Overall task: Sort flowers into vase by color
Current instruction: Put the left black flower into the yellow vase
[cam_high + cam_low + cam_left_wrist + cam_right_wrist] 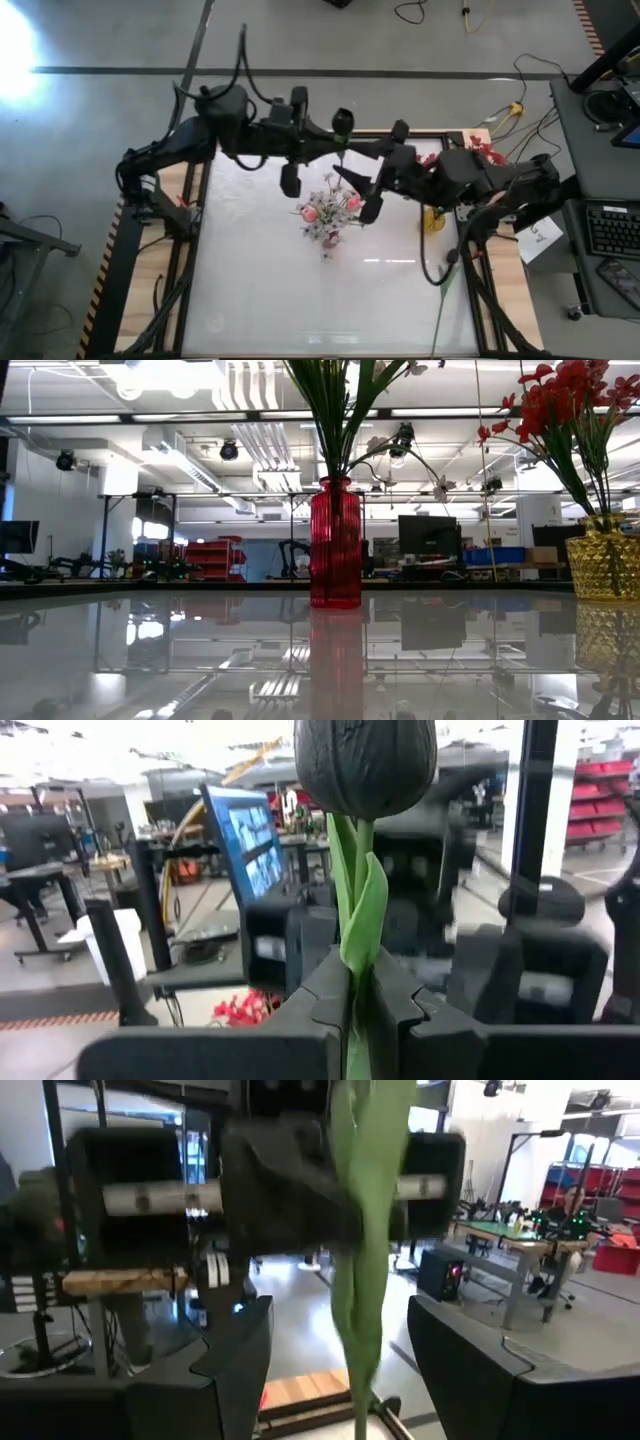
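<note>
My left gripper (358, 1020) is shut on a flower with a dark bud (365, 760) and a green stalk, held high over the table's far middle (343, 122). My right gripper (340, 1370) faces it, open. The flower's green stalk and leaf (358, 1270) hang between the right gripper's fingers, and I see no touch. Below stands a red ribbed vase (335, 545) holding pink and white flowers (330, 212). A gold vase (607, 558) at the right holds red flowers (560, 400). Neither gripper shows in the low view. My left gripper pinches the green stalk and its leaf (360, 955) between its two fingers, a short way below the bud. The fingers come in level, across the stalk. The bud stands upright above the fingers, and the stalk hangs on below them, clear of the table.
Another green stem (441, 300) lies along the table's right side, reaching to the near edge. A sheet of paper (538, 238) and a keyboard (610, 228) sit off the table to the right. The white tabletop (260, 280) shows bare at the near left.
</note>
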`<state>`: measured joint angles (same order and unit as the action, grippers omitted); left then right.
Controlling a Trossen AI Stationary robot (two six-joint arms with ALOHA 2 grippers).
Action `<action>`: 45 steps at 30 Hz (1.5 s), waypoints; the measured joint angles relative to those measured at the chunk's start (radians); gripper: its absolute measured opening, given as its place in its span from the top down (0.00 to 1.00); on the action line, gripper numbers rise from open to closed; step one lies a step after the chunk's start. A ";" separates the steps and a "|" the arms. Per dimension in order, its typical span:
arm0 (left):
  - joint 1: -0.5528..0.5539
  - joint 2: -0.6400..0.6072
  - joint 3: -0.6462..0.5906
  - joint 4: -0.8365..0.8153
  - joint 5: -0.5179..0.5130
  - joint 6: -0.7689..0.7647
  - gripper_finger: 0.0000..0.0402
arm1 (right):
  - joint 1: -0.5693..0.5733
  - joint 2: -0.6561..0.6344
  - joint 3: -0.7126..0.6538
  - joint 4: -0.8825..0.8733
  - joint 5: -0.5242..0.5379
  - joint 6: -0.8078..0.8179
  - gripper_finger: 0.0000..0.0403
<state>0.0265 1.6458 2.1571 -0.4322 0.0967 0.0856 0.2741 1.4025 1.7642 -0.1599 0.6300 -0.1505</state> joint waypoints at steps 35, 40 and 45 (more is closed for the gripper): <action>0.000 -0.028 0.054 -0.134 0.018 0.010 0.67 | 0.002 -0.183 -0.002 -0.182 0.078 -0.063 0.97; 0.000 -0.047 0.054 -0.188 0.017 0.007 0.64 | 0.002 -0.301 -0.001 -0.391 0.073 0.034 0.97; 0.000 -0.033 0.050 -0.196 -0.007 -0.017 0.64 | 0.002 -0.397 -0.022 -0.712 -0.028 0.135 0.97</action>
<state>0.0261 1.6125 2.2067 -0.6277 0.0900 0.0689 0.2764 1.0056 1.7418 -0.8716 0.6024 -0.0153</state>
